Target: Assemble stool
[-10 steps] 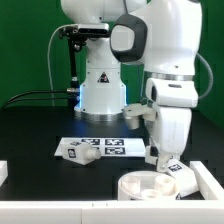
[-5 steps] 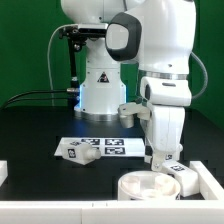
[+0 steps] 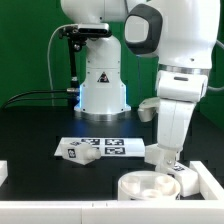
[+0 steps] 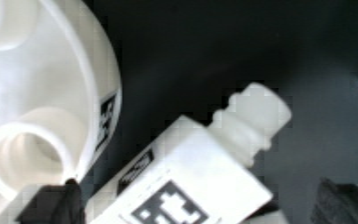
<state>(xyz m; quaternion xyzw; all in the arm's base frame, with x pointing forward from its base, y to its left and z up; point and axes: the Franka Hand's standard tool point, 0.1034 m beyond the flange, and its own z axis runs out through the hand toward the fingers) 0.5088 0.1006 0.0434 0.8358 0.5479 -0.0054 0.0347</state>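
The round white seat disc (image 3: 146,186) lies at the front of the black table, and its rim and a socket fill one side of the wrist view (image 4: 48,95). A chunky white leg (image 4: 202,170) with a square tag lies on the table beside the seat's rim; in the exterior view it (image 3: 187,174) shows at the seat's right. My gripper (image 3: 164,160) is low over this leg. In the wrist view the gripper (image 4: 197,205) is open, its dark fingers (image 4: 51,203) stand on either side of the leg, and a gap shows on at least one side.
Another tagged white leg (image 3: 78,150) lies at the exterior view's left, on the end of the marker board (image 3: 112,146). The robot's base (image 3: 100,90) stands behind. White blocks sit at the table's left edge (image 3: 4,171) and right edge (image 3: 214,176).
The upper arm has swung toward the exterior view's right, and the wrist has shifted slightly right and higher over the leg. The seat and the leg at the left have not moved, but the leg at the seat's right has shifted and turned slightly.
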